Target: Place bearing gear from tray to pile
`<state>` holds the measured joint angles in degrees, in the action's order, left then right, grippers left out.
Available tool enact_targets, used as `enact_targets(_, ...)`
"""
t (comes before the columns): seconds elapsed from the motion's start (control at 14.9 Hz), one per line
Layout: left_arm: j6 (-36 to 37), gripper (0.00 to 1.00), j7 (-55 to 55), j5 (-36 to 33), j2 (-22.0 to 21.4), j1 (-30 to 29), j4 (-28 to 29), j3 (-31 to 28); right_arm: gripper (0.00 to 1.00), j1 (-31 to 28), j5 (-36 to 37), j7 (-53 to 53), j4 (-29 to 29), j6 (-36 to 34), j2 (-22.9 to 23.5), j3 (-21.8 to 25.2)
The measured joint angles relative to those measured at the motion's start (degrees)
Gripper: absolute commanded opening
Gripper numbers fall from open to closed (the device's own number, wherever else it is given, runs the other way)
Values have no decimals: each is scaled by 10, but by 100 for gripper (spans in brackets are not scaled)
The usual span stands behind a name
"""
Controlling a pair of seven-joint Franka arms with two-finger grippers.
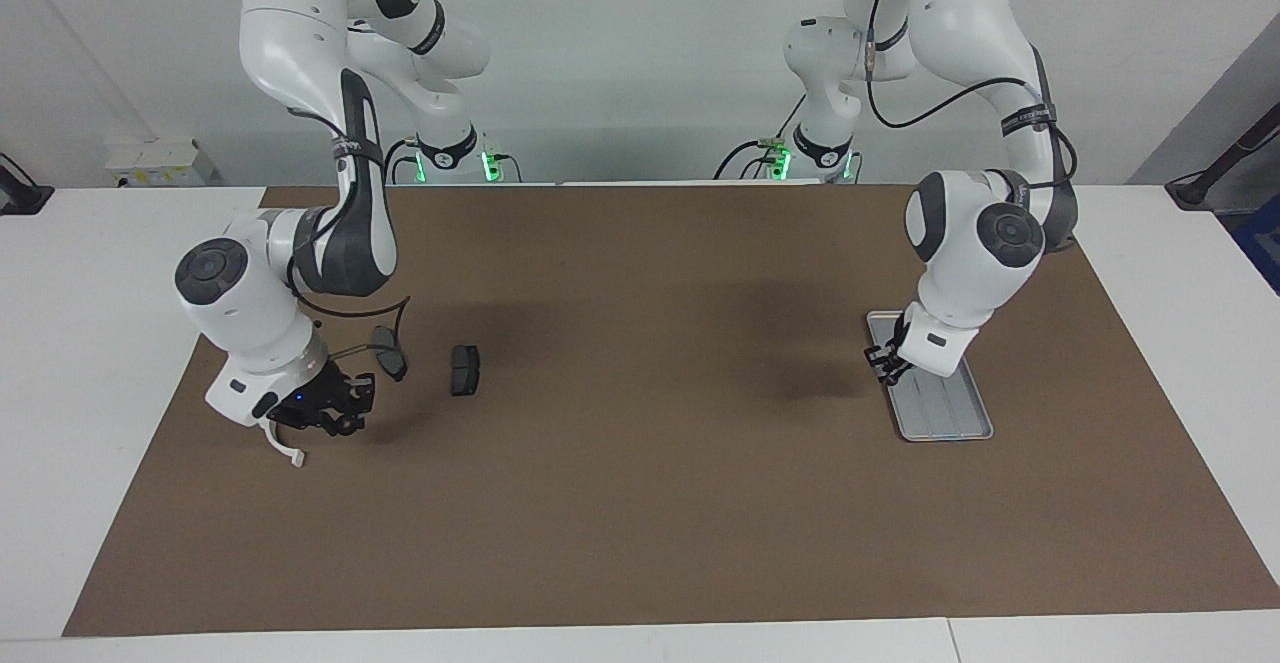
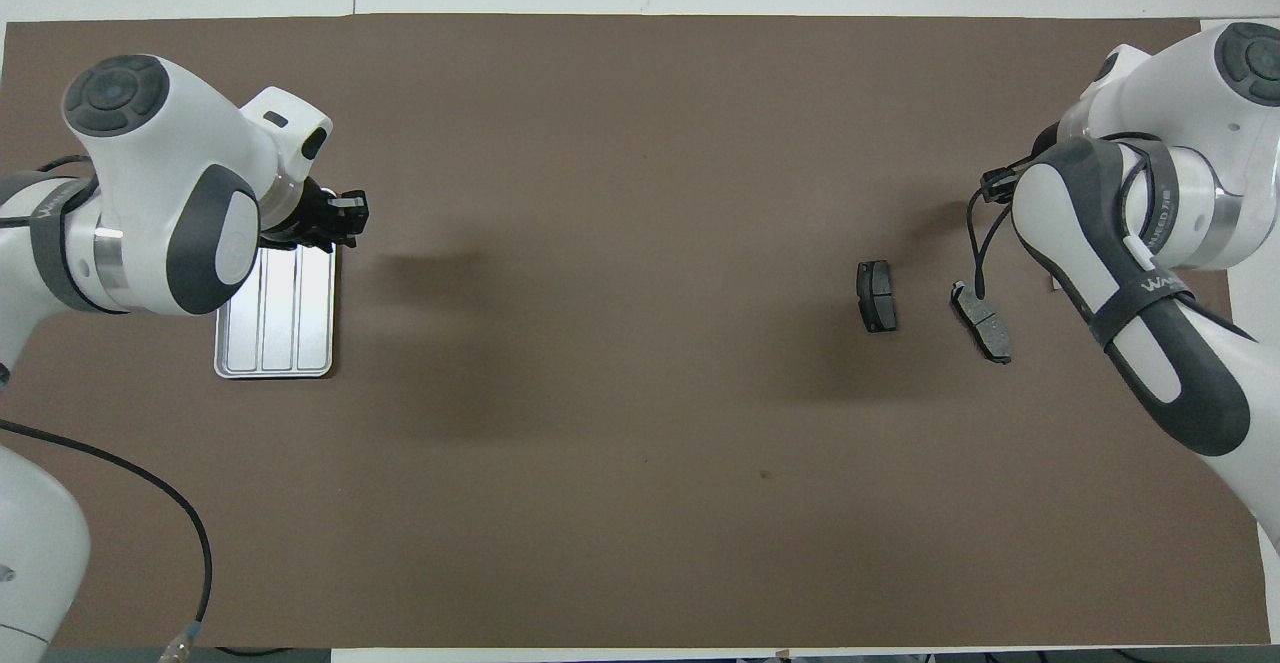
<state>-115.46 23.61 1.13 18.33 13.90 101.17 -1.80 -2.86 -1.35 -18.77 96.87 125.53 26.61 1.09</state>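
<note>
The silver-grey tray lies at the left arm's end of the table, and its bare floor shows no part. My left gripper hangs over the tray's rim on the side toward the table's middle. Its fingers are closed on a small dark part, the bearing gear, which is mostly hidden between them. The pile is at the right arm's end: two dark grey brake pads and a white semicircular bracket. My right gripper is partly open just above the bracket.
A brown mat covers the table, with white table margins around it. A cable hangs from the right arm's wrist over the brake pad nearest that arm. The second pad lies beside it, toward the middle.
</note>
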Motion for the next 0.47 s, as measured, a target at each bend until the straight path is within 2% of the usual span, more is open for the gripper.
enact_targets(0.47, 16, 0, 275, 2, -4, 144, 0, 5, 0, -6, 0, -9, 31, 31, 4, 0)
